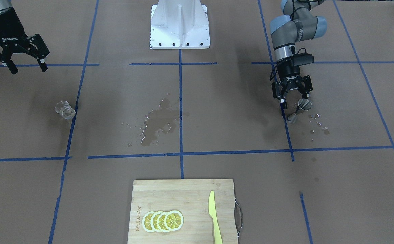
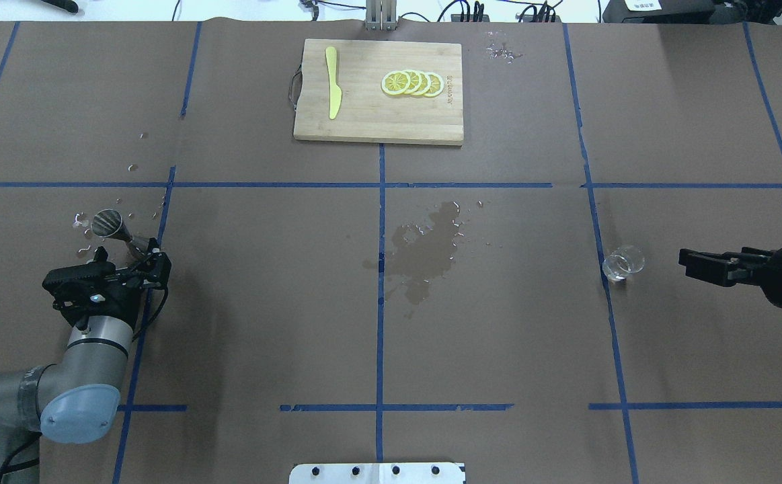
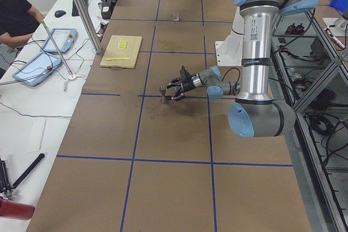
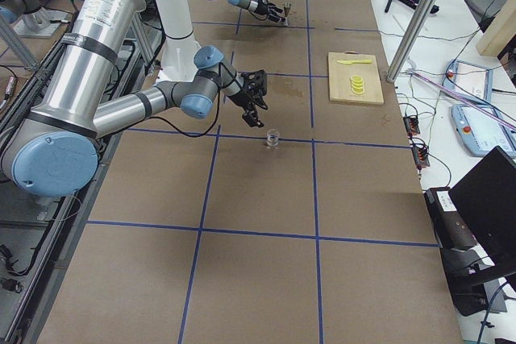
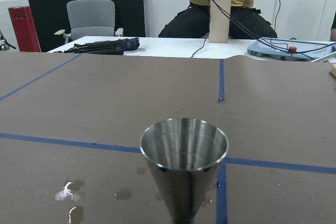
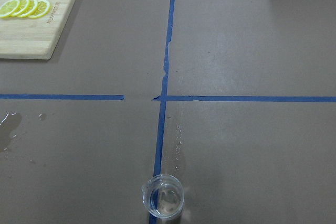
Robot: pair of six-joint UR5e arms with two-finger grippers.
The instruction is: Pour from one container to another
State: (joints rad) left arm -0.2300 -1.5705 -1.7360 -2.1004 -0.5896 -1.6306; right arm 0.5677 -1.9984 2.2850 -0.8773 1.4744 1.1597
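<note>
Brown paper covers the table (image 1: 237,112), marked into squares with blue tape.

Left gripper (image 1: 294,100): low over the table, jaws apart, holding nothing. The steel jigger (image 1: 304,105) stands upright just ahead of its fingertips, wide cone up. I cannot tell whether a finger touches it. In the left wrist view the jigger fills the near centre and its bowl looks shiny. Water droplets (image 1: 318,125) lie scattered on the paper just past the jigger.

Right gripper (image 1: 27,67): raised above the table, jaws wide apart, empty. The small clear glass cup (image 1: 64,110) stands upright on the paper ahead of and below it, well apart from the fingers, right at a blue tape line. I cannot tell what the cup holds.

Between the two grippers, well apart from both, a dark wet patch (image 1: 159,122) spreads at the table's middle. Farther out on the operators' side lies a wooden cutting board (image 1: 183,196) with overlapping lemon slices (image 1: 163,221) and a yellow knife (image 1: 214,217) on it. The cup and the jigger are well apart, at opposite ends of the table.
</note>
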